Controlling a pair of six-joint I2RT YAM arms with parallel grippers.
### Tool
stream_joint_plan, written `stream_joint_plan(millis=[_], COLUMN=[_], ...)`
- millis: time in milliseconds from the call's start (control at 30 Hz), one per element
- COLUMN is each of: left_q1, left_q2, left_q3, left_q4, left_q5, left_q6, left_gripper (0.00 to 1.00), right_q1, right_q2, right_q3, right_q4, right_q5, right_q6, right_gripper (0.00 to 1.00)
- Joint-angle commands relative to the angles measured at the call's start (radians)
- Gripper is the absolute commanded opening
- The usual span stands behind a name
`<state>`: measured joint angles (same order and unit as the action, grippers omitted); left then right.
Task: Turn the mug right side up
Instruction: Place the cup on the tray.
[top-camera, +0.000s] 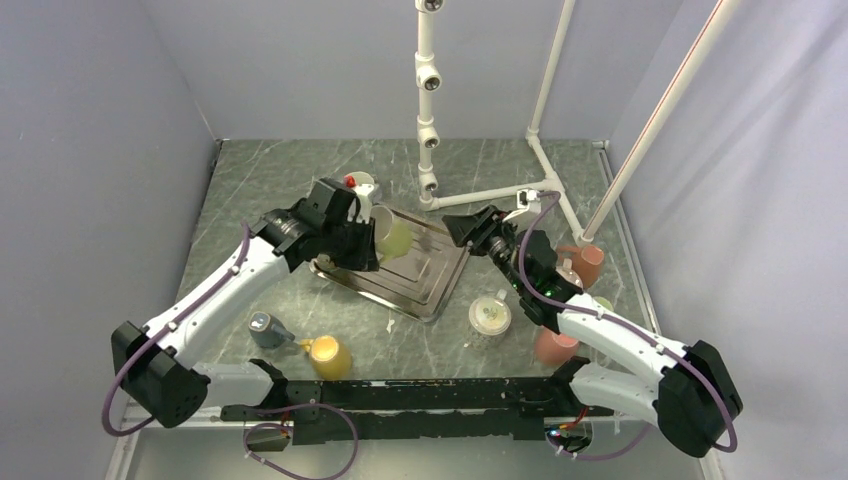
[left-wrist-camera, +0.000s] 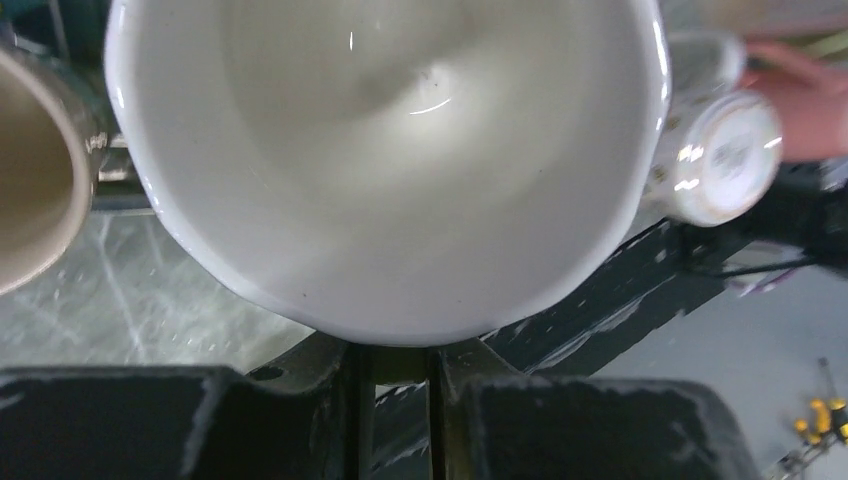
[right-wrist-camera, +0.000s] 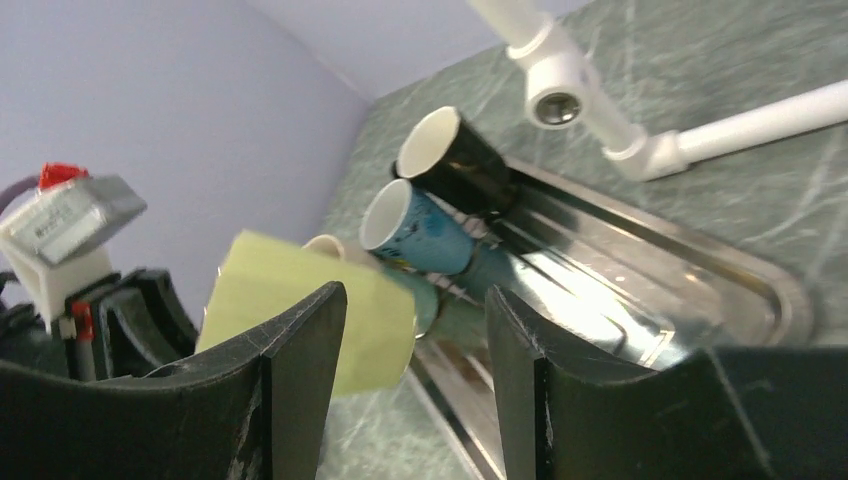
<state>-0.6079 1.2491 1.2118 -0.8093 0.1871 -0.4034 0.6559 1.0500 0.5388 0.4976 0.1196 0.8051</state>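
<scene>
Mug (top-camera: 393, 237) (left-wrist-camera: 390, 150) (right-wrist-camera: 385, 325) — pale yellow-green outside, white inside — sits in the air over the left part of the metal tray (top-camera: 425, 290) (right-wrist-camera: 700, 265). It is tipped on its side, with its mouth facing my left wrist camera. My left jaws are clamped on it near the rim. My right jaws stand apart at the tray's right edge, holding nothing — the mug shows beyond the gap between them. On the tabletop (top-camera: 260, 190), a yellow mug (top-camera: 330, 356) and a white patterned mug (top-camera: 490, 313) stand upside down.
</scene>
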Motion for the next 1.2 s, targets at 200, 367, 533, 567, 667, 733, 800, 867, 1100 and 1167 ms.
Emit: stream_joint_plan(millis=[200, 367, 533, 567, 667, 733, 800, 867, 1100, 1167], left_q1=[-0.009, -0.009, -0.009, -0.009, -0.009, -0.008, -0.009, -0.01, -0.008, -0.009], left_q2=[0.04, 0.088, 0.133, 0.141, 0.162, 0.178, 0.192, 0.207, 0.25, 0.26], left_q3=[0.024, -0.029, -0.066, -0.073, -0.086, -0.089, -0.091, -0.092, -0.096, -0.095], left_q4=[-0.14, -0.14, -0.117, -0.11, -0.092, -0.092, -0.094, -0.094, -0.091, -0.101], left_q5=[-0.015, -0.06, -0.107, -0.114, -0.133, -0.159, -0.184, -0.221, -0.277, -0.303], left_q6=[0.138, 0.122, 0.109, 0.106, 0.097, 0.09, 0.081, 0.083, 0.077, 0.06], left_gripper=[0.03, 0.03, 0.03, 0.02, 0.03, 0.03, 0.03, 0.03, 0.03, 0.03], right_q1=[-0.005, -0.007, -0.01, -0.01, -0.011, -0.011, -0.011, -0.013, -0.016, -0.017], right_q2=[0.011, 0.012, 0.001, 0.0, -0.002, -0.004, -0.006, -0.01, -0.02, -0.022], right_q3=[0.053, 0.052, 0.048, 0.047, 0.045, 0.046, 0.046, 0.047, 0.045, 0.041], right_q4=[-0.154, -0.163, -0.175, -0.175, -0.177, -0.182, -0.184, -0.188, -0.196, -0.197], right_q5=[0.085, 0.08, 0.083, 0.084, 0.083, 0.08, 0.078, 0.079, 0.08, 0.077], right_q6=[-0.091, -0.097, -0.099, -0.096, -0.092, -0.093, -0.098, -0.105, -0.11, -0.107], right_gripper=[0.56, 0.56, 0.56, 0.56, 0.56, 0.56, 0.56, 0.56, 0.56, 0.56])
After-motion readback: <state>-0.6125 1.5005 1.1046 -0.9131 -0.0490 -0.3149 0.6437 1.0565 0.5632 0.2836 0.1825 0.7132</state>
